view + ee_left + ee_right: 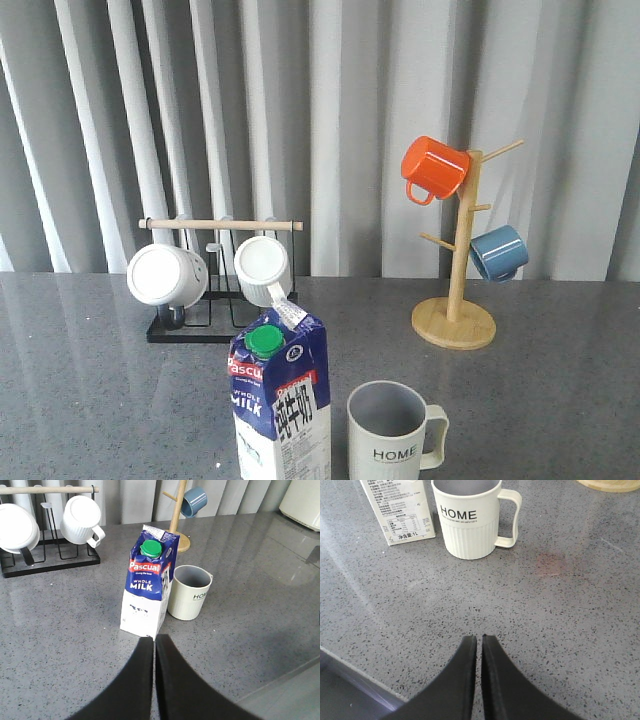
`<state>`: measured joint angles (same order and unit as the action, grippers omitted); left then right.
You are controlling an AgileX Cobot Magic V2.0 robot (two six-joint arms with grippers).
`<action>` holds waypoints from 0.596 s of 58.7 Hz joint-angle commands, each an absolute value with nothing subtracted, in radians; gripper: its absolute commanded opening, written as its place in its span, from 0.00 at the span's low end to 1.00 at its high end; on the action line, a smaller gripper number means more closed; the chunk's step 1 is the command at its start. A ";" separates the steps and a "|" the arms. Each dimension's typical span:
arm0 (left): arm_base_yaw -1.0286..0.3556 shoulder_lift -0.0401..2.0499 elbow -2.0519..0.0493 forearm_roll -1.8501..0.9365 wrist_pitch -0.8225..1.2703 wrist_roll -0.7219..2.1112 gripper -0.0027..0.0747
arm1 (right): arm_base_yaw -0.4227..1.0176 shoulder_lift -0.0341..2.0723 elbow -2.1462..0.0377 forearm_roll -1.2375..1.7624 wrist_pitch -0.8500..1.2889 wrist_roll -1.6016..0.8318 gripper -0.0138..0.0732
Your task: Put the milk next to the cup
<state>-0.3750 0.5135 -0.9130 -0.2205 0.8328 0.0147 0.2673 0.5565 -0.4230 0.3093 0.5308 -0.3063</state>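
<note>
The milk [281, 405], a dark-blue and white carton with a green cap, stands upright on the grey table near its front edge. The cream-white HOME cup [391, 436] stands just to its right, a small gap between them. Both show in the left wrist view, the milk [147, 587] beside the cup [188, 592], and in the right wrist view, the milk [399, 510] and the cup [470, 517]. My left gripper [154, 639] is shut and empty, high above the table and back from the carton. My right gripper [479, 638] is shut and empty, well back from the cup. Neither arm shows in the front view.
A black rack with a wooden bar [220, 226] holds white ribbed mugs [166, 274] at the back left. A wooden mug tree [455, 322] at the back right holds an orange mug [434, 167] and a blue mug [498, 252]. Curtains hang behind the table.
</note>
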 commanded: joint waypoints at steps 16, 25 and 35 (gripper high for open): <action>-0.379 0.454 -0.926 -0.114 0.806 0.012 0.02 | 0.265 0.557 -0.452 0.315 0.474 -0.311 0.19; -0.372 0.422 -0.847 0.000 0.737 0.011 0.02 | 0.265 0.557 -0.452 0.315 0.474 -0.311 0.19; -0.294 0.287 -0.587 0.048 0.458 0.010 0.02 | 0.265 0.557 -0.452 0.315 0.474 -0.311 0.19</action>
<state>-0.3268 0.3420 -0.6834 0.0309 0.6809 0.0147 0.2673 0.5565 -0.4230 0.3093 0.5328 -0.3063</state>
